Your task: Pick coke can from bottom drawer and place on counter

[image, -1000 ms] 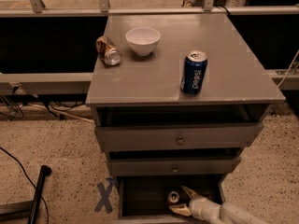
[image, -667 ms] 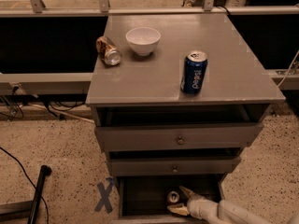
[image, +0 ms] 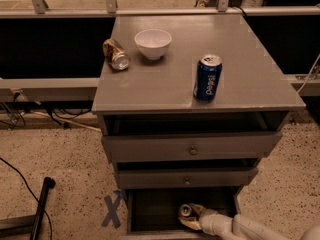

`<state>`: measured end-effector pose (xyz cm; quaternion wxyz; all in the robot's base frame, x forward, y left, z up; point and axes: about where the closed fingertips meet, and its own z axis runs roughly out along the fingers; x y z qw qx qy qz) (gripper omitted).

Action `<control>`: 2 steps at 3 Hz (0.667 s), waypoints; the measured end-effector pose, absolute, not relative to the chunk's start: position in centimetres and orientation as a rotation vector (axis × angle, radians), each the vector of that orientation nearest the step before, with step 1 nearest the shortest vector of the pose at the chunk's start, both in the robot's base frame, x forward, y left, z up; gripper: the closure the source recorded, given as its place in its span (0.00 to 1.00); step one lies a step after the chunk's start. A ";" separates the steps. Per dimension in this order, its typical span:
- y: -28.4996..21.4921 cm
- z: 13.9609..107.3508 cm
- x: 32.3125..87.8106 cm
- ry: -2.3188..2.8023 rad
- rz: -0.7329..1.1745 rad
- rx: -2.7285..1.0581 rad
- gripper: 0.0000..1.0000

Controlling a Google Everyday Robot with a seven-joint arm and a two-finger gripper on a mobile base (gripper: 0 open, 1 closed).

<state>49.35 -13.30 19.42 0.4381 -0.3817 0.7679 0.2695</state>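
A grey cabinet's counter (image: 165,84) sits high above the gripper, while the open bottom drawer (image: 150,211), dark inside, surrounds the gripper (image: 192,217), which reaches in from the right on a pale arm (image: 250,228); whether it is clamped or loose cannot be told. The grasp likely calls for a firm, centred hold on the coke can (image: 185,210), then drawing it out forward to clear the two upper drawers overhanging the hand. The can sits at the gripper's tip, just to its left, silver top showing, touching or nearly so
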 end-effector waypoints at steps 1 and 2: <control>-13.6 22.5 49.0 1.838 0.685 -0.935 0.92; -16.6 31.4 47.1 1.752 0.576 -0.975 1.00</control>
